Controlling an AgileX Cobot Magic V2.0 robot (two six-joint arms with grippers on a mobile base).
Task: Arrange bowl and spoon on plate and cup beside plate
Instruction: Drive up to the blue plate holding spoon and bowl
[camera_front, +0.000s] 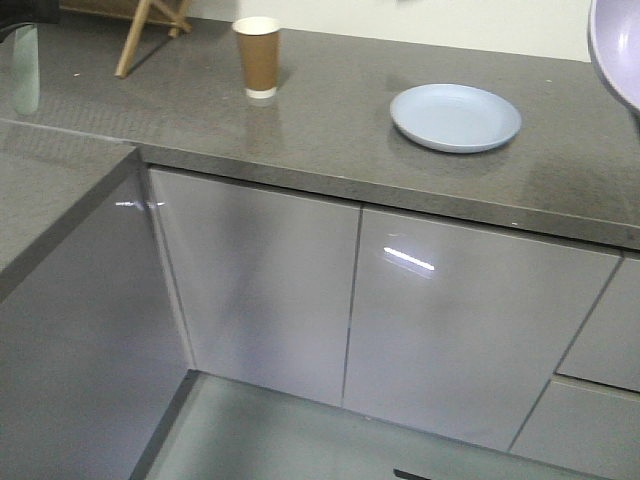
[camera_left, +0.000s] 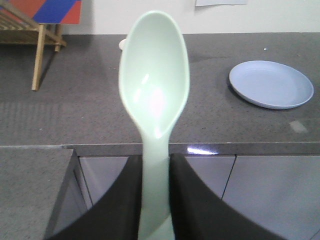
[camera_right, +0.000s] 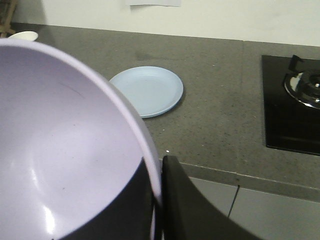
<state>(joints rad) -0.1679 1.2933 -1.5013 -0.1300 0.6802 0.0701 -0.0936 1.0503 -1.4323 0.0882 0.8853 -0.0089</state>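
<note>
The pale blue plate (camera_front: 455, 117) lies flat on the grey counter; it also shows as the plate (camera_left: 271, 84) and the plate (camera_right: 147, 91) in the wrist views. A brown paper cup (camera_front: 257, 57) stands upright to its left, well apart. My left gripper (camera_left: 156, 172) is shut on the handle of the mint-green spoon (camera_left: 154, 75), held in front of the counter edge with the head pointing away. My right gripper (camera_right: 159, 182) is shut on the rim of the lavender bowl (camera_right: 65, 145), whose edge shows as the bowl (camera_front: 618, 50) at the front view's top right.
The grey counter (camera_front: 330, 120) has a corner return at the left (camera_front: 50, 190), with glossy cabinet doors (camera_front: 400, 300) below. A wooden stand (camera_left: 37, 45) sits at the back left. A black hob with a burner (camera_right: 295, 100) lies to the plate's right.
</note>
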